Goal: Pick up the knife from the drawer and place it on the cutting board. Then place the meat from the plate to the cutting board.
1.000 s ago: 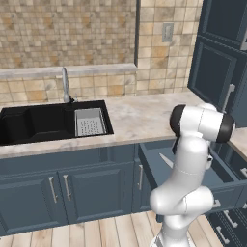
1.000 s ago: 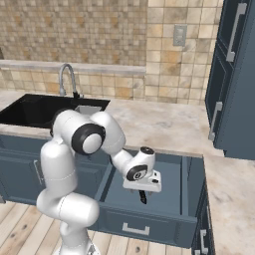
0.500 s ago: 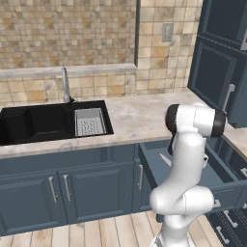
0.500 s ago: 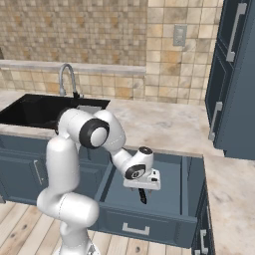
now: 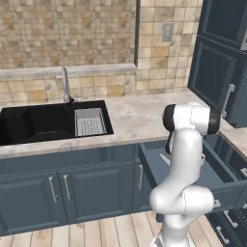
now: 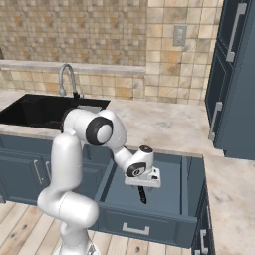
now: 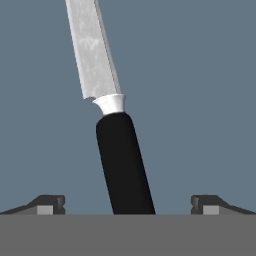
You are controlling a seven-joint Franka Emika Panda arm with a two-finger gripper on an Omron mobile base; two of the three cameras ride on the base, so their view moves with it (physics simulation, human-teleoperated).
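Gripper [image 7: 128,205] low inside open drawer [image 6: 169,174], fingers spread wide either side of knife [image 7: 112,130] handle, not clamped. Knife flat on drawer floor. Elbow swung since earlier; hand unmoved.

Arm bent down low — gripper [image 6: 142,188] pointing downward, jaws spread wide — knife handle between them

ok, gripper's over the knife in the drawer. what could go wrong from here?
1. The knife lies slightly tilted between the open fingertips, so if the gripper closes as is, the handle may twist or slip.
2. In the right base view the gripper sits low inside the drawer; going lower risks hitting its floor.
3. The blade is long; a careless lift could catch the drawer's front panel.
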